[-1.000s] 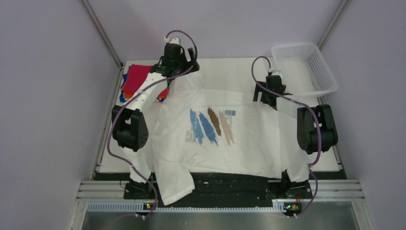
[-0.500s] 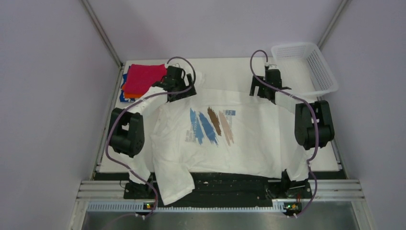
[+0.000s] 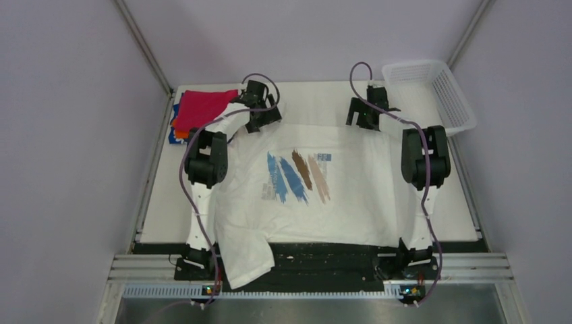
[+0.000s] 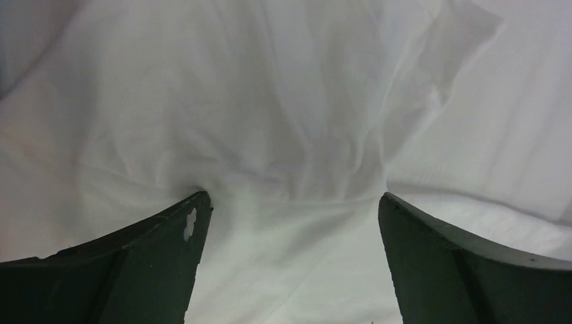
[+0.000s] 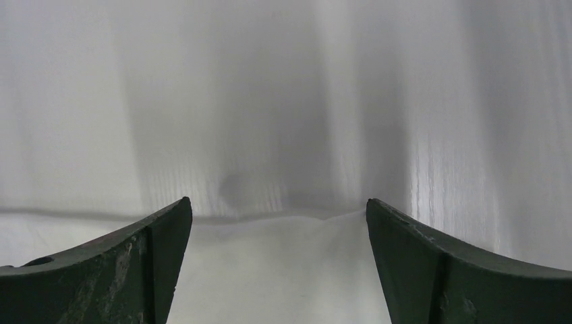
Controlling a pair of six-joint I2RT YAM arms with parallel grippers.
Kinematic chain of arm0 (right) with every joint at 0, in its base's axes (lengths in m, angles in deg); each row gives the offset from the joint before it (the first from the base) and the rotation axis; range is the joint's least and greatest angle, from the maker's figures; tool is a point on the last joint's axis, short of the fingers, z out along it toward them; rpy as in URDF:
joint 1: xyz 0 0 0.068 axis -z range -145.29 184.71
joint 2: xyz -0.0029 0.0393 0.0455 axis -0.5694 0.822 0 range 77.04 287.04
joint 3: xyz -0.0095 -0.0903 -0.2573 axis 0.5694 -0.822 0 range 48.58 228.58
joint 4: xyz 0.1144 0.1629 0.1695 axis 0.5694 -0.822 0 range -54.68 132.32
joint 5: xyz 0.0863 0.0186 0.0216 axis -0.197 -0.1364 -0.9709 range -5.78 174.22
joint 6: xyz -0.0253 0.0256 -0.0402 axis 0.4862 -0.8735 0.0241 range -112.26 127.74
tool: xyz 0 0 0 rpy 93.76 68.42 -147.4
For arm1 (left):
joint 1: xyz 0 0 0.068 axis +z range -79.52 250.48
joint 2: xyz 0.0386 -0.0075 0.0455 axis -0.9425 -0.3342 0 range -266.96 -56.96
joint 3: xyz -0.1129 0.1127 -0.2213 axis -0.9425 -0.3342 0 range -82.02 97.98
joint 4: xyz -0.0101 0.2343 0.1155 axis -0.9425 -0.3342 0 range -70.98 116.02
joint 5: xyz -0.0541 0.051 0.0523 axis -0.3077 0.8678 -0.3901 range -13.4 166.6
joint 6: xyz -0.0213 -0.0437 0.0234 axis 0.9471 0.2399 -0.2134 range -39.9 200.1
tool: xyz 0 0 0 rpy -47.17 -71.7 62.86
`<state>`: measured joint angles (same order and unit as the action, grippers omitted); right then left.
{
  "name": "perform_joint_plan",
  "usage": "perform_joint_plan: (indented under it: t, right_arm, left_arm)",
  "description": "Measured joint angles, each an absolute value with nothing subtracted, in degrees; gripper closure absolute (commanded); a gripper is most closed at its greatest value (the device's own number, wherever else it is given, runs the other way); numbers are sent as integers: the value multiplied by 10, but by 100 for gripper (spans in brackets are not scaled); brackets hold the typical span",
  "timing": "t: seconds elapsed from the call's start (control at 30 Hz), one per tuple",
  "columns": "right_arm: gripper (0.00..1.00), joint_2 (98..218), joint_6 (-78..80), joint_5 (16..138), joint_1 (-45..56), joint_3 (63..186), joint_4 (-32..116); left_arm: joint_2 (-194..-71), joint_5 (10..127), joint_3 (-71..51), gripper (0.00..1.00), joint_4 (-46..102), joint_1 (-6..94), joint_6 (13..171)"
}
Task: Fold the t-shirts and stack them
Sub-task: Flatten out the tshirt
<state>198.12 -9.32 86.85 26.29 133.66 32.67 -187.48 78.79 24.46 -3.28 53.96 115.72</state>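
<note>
The white t-shirt [image 3: 351,196] lies spread face up on the table, with its blue and brown stripes [image 3: 297,177] in the middle. One sleeve hangs over the near edge. My left gripper [image 3: 262,116] is open at the shirt's far left corner, its jaws straddling wrinkled white cloth [image 4: 290,121]. My right gripper [image 3: 362,116] is open at the far right corner. Its jaws straddle the shirt's edge [image 5: 270,270], with bare table [image 5: 270,101] beyond. A folded magenta-red shirt [image 3: 202,108] tops a stack, with orange [image 3: 181,133] and blue [image 3: 173,137] edges showing beneath.
A white mesh basket [image 3: 432,94] stands at the far right corner. Grey walls close in the table on three sides. The arm bases and a black strip run along the near edge [image 3: 324,260].
Both arms have reached toward the far edge. My left gripper came down from beside the stack onto the shirt's far left corner. My right gripper moved farther back to the shirt's far right edge.
</note>
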Motion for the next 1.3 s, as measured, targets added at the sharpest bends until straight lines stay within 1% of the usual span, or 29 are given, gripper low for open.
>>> perform_joint_plan:
  t: [0.27, 0.33, 0.53, 0.67, 0.77, 0.93, 1.03, 1.13, 1.3]
  right_arm:
    - [1, 2063, -103, 858, 269, 1469, 294]
    - [1, 2096, -103, 850, 271, 1525, 276]
    - [1, 2195, -109, 817, 283, 1689, 243]
    - [1, 2228, -109, 803, 288, 1747, 231]
    - [1, 2237, -105, 803, 289, 1763, 226]
    - [1, 2230, -85, 804, 288, 1754, 222]
    - [1, 2193, -72, 818, 284, 1700, 217]
    - [1, 2105, -58, 858, 274, 1572, 215]
    - [1, 1977, -53, 918, 234, 1425, 228]
  left_arm:
    - [-1981, 753, 416, 1, -55, 575, 1206]
    - [-1998, 746, 441, 1, -53, 580, 1217]
    - [-2019, 726, 466, 1, -21, 593, 1254]
    - [-2027, 714, 475, 1, -7, 601, 1268]
    - [-2036, 704, 487, 1, 4, 603, 1268]
    - [-2037, 691, 487, 1, 7, 602, 1251]
    - [-2018, 696, 460, 1, 9, 597, 1232]
    - [-1968, 710, 397, 1, 2, 584, 1210]
    - [-1885, 726, 349, 1, -17, 555, 1177]
